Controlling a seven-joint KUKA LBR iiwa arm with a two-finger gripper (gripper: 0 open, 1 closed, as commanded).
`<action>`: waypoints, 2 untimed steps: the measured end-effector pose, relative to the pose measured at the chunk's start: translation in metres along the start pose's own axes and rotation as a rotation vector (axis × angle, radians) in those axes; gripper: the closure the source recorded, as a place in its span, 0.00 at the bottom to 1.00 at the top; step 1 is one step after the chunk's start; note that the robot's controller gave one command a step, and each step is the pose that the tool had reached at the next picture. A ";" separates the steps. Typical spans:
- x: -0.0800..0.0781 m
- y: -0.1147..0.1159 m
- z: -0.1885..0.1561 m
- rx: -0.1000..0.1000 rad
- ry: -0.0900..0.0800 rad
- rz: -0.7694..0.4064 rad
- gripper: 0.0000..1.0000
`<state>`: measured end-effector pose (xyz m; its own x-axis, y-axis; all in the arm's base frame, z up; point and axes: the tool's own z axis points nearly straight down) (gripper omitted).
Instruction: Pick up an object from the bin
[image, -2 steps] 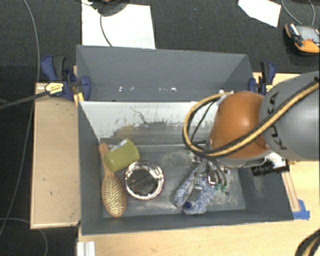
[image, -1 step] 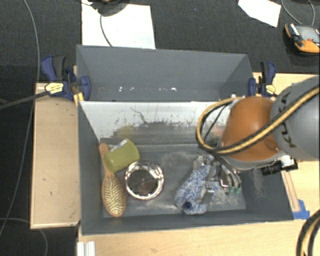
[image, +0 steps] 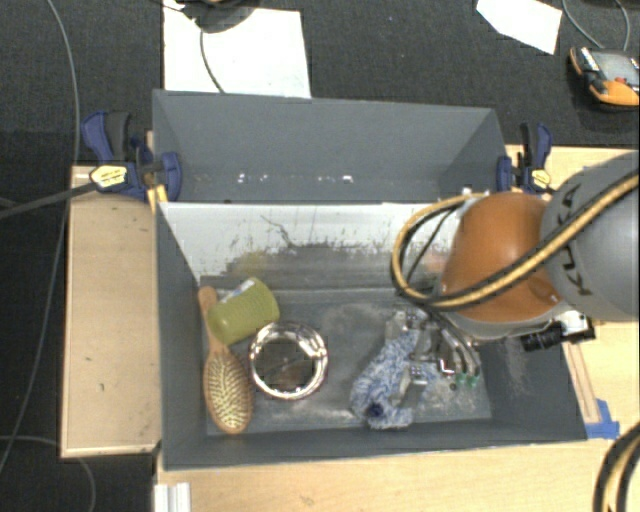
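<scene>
My gripper (image: 437, 362) reaches down into the right part of the bin, under the orange wrist cover. Its metal body sits right against the upper right side of a crumpled blue and white cloth (image: 385, 385), which lies on the bin floor near the front wall. I cannot make out whether the cloth is between the fingers.
On the left of the bin lie a wooden hairbrush (image: 225, 385), an olive green cylinder with a pale cap (image: 241, 309) and a round shiny metal dish (image: 288, 362). The arm with its yellow and black cables hangs over the bin's right rear.
</scene>
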<state>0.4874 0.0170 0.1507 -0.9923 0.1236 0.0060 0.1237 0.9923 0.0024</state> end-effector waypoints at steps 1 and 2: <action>-0.041 -0.001 0.025 0.001 -0.003 -0.056 0.00; -0.004 0.004 -0.072 -0.001 0.002 -0.018 0.00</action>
<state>0.4926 0.0205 0.2226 -0.9944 0.1057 0.0079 0.1057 0.9944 0.0030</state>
